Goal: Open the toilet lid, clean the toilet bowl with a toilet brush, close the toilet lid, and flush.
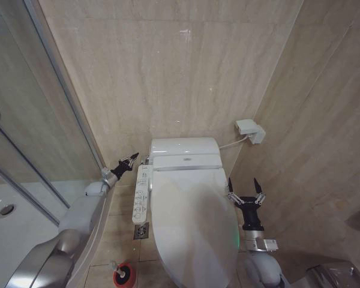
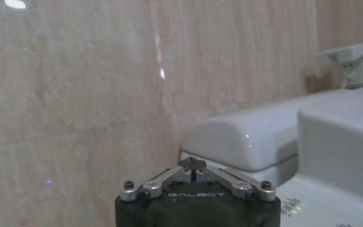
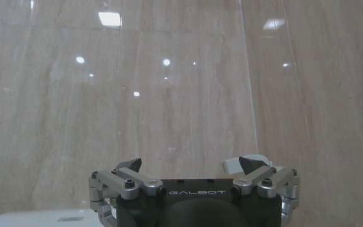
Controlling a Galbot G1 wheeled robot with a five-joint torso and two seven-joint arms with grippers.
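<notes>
The toilet lid [image 1: 192,216] is a glossy white oval, lying down flat over the bowl, so the toilet bowl itself is hidden. My left gripper [image 1: 132,159] is shut and hovers beside the tank's left corner, just above the side control panel [image 1: 142,195]. In the left wrist view my left gripper [image 2: 193,164] points at the rounded white tank [image 2: 245,142]. My right gripper [image 1: 245,187] stands open, fingers up, just right of the lid's edge. The toilet brush [image 1: 121,271] stands in its red holder cup [image 1: 124,277] on the floor left of the toilet.
A glass shower screen [image 1: 30,120] and white shower tray [image 1: 12,222] lie to the left. Beige tiled walls close in behind and to the right, with a white wall outlet box [image 1: 250,129] to the right of the tank. A floor drain [image 1: 140,230] sits beside the toilet.
</notes>
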